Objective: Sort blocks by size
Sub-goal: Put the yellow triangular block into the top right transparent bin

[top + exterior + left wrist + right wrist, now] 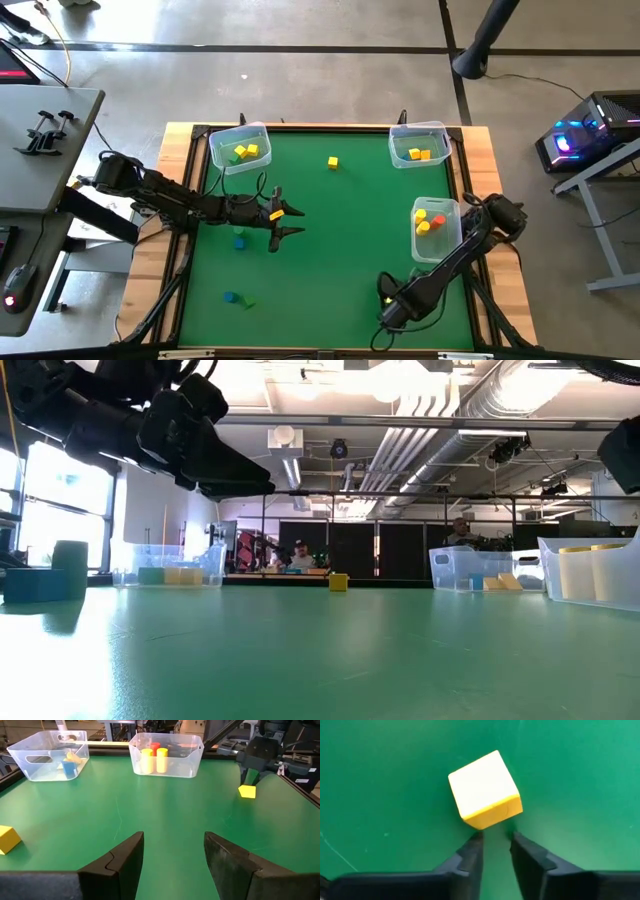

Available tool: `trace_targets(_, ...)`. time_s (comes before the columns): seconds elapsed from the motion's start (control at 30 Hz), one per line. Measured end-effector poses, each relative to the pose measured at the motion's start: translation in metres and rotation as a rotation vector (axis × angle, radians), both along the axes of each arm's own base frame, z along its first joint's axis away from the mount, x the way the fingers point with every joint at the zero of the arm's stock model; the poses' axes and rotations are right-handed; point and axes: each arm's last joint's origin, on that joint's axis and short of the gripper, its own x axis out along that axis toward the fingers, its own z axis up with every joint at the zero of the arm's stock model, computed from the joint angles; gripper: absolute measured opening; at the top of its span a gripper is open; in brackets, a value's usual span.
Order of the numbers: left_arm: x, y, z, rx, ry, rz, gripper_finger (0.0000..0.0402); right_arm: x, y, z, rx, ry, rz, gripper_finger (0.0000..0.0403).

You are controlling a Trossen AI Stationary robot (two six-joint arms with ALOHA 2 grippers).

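A yellow block [485, 790] lies on the green mat near the table's near right edge, also seen as the yellow block [388, 297]. My right gripper [496, 839] points down at it; its fingers stand a narrow gap apart just short of one side, nothing between them. My left gripper [288, 222] hovers open over the mat's left middle, holding nothing. Another yellow block [332, 162] rests on the mat toward the far edge. Two blue blocks [238, 242] [231, 297] and two green ones [248, 303] lie on the left half. My right gripper points down from above, its fingertips [476, 840] right at the lower edge [492, 822] of the yellow block's side. Whether they touch it I cannot tell. The block sits flat on the mat, outside the gap between the fingers.
Three clear bins hold sorted blocks: one at the far left corner [240, 148], one at the far right corner [418, 145], one along the right edge [436, 225]. The mat's middle [340, 240] is bare. A wooden frame [480, 200] borders the table.
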Motion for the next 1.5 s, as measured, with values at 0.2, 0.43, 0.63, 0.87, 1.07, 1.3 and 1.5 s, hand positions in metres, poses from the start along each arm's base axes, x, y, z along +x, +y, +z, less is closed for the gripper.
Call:
trace_targets(0.2,0.000,0.000,0.000,0.000,0.000,0.000,0.0195,0.002,-0.002,0.000,-0.029,-0.037,0.090,0.0205)
trace_targets(0.43,0.000,0.000,0.000,0.000,0.000,0.000,0.0195,0.006,-0.002,0.000,-0.061,-0.113,0.221,0.0237)
trace_targets(0.63,0.000,0.000,0.000,0.000,0.000,0.000,0.0195,0.010,-0.001,0.000,-0.078,-0.173,0.227,0.0204)
trace_targets(0.87,0.000,0.000,0.000,0.000,0.002,0.000,0.0195,0.010,0.000,0.001,-0.061,-0.167,0.227,0.0135)
trace_targets(1.07,0.000,0.000,0.000,0.000,0.002,0.000,0.0195,0.010,0.000,0.001,-0.056,-0.162,0.215,0.0132)
trace_targets(1.3,0.000,0.000,0.000,0.000,0.001,0.000,0.0195,0.021,-0.003,0.004,-0.159,-0.324,0.237,0.0132)
trace_targets(1.5,0.000,0.000,0.000,-0.008,0.000,0.003,0.0195,0.032,-0.047,0.035,-0.525,-0.422,0.354,0.0133)
